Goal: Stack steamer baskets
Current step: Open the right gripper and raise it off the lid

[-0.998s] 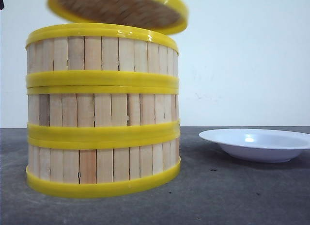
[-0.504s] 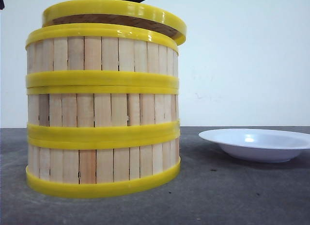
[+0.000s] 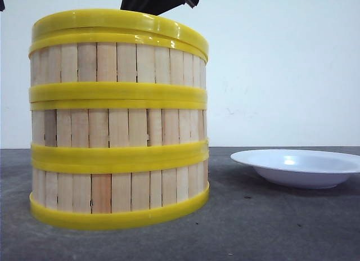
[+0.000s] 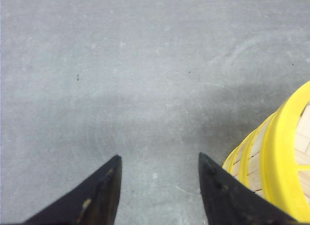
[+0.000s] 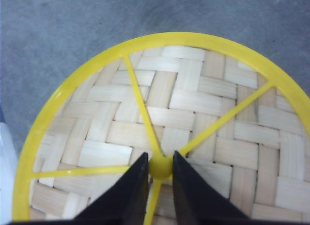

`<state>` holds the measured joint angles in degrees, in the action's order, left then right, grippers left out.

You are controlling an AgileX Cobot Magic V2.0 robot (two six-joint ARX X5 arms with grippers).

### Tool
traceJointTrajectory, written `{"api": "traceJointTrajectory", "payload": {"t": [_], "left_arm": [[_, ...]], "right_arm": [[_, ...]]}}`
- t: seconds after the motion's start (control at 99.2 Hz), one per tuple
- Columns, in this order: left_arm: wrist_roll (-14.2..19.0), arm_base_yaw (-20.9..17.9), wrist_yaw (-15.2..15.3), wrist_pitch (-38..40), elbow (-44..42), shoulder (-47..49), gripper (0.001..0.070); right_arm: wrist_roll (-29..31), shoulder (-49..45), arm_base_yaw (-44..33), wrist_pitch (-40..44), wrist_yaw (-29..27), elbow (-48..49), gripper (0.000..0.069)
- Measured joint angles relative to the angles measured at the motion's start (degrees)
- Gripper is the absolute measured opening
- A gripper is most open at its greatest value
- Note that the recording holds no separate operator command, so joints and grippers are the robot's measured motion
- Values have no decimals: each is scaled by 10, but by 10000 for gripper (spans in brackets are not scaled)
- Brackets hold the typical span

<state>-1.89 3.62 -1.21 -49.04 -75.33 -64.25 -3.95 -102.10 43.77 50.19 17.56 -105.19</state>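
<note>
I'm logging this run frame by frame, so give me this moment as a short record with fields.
steamer baskets: three in one stack on the grey table
lid: woven, yellow-rimmed, on top of the stack
right gripper: fingers closed on the lid's yellow centre knob
left gripper: open, holding nothing, over bare table beside the stack
white plate: on the table, apart from the stack, nothing visible in it

Three steamer baskets [image 3: 118, 126] stand stacked on the table [image 3: 270, 227], left of centre. The lid [image 3: 118, 22] sits on the top basket. At the stack's three o'clock, apart from it, lies the plate [image 3: 298, 166].
</note>
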Motion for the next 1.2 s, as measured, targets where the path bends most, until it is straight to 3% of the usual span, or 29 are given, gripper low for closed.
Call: {"api": "traceJointTrajectory", "payload": {"t": [0.444,0.514,0.676,0.807,0.988,1.2], "left_arm": [[0,0,0,4,0,0,297],[0,0,0,4,0,0,297],[0,0,0,4,0,0,297],[0,0,0,4,0,0,297],[0,0,0,4,0,0,297],[2,0,0,-10,0,0,297]], "right_arm": [[-15,0,23,1,-58,-3,71],[-17,0,23,1,-58,-3,118],[-18,-1,27,0,-56,-3,314],[-16,1,27,-8,-56,-3,408],[-16,41,18,-4,-61,-3,445],[-16,143,-24,19,-105,-3,447]]}}
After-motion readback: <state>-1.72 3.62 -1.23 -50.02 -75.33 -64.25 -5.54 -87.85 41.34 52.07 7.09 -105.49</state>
